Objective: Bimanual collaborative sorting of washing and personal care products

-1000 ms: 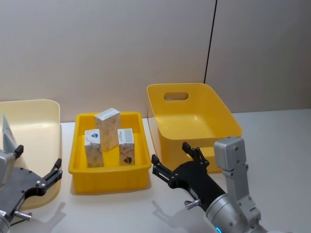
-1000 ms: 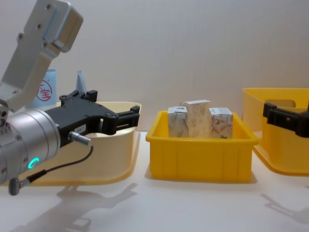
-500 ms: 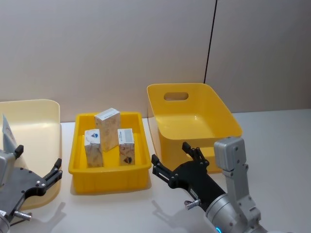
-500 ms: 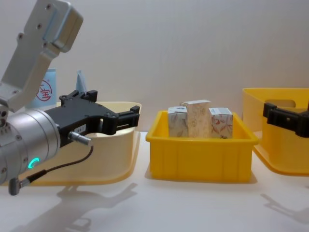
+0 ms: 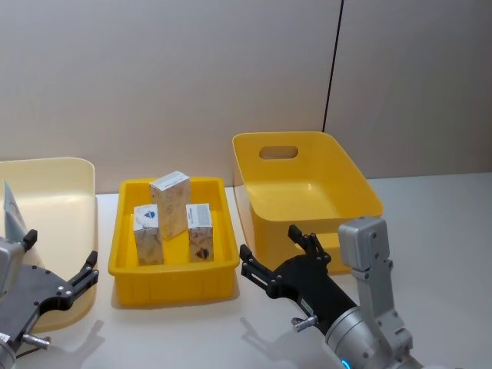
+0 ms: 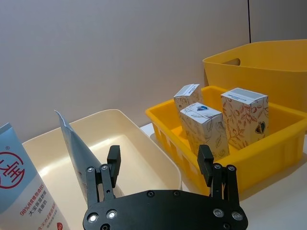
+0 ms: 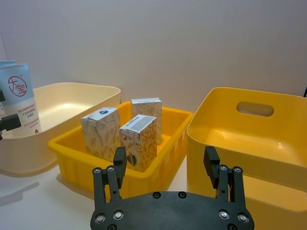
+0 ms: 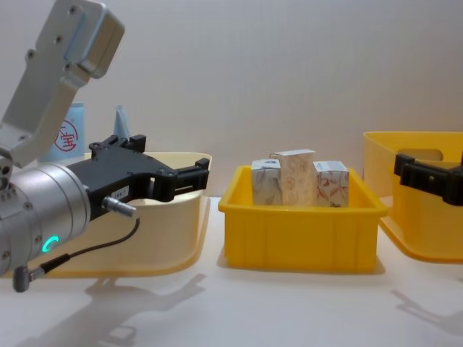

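Seen from the head camera, a shallow yellow tray point(image 5: 173, 289) sits at the middle of the desk point(image 5: 438, 219) and holds three leaf-patterned cartons point(image 5: 170, 204), all upright. The tallest stands toward 12 o'clock in the tray, with the two shorter ones just in front of it at 8 and 5 o'clock, close enough that they look to be touching it. At 9 o'clock from the tray is a cream bin point(image 5: 58, 192) holding two light-blue squeeze tubes point(image 6: 21, 187). They stand upright near its 9 o'clock end, one showing a red circular logo and the other turned edge-on beside it. At 3 o'clock from the tray, just beside it, is a deeper yellow bin point(image 5: 307, 184) with a handle slot in its far wall. The left tool point(image 5: 60, 255) hangs at 8 o'clock in the head view, over the near rim of the cream bin, with its jaws spread wide and nothing between them. The right tool point(image 5: 270, 242) hangs at 5 o'clock, in front of the gap between the tray and the deep bin. Its fingers are also parted and empty, well clear of the cartons.
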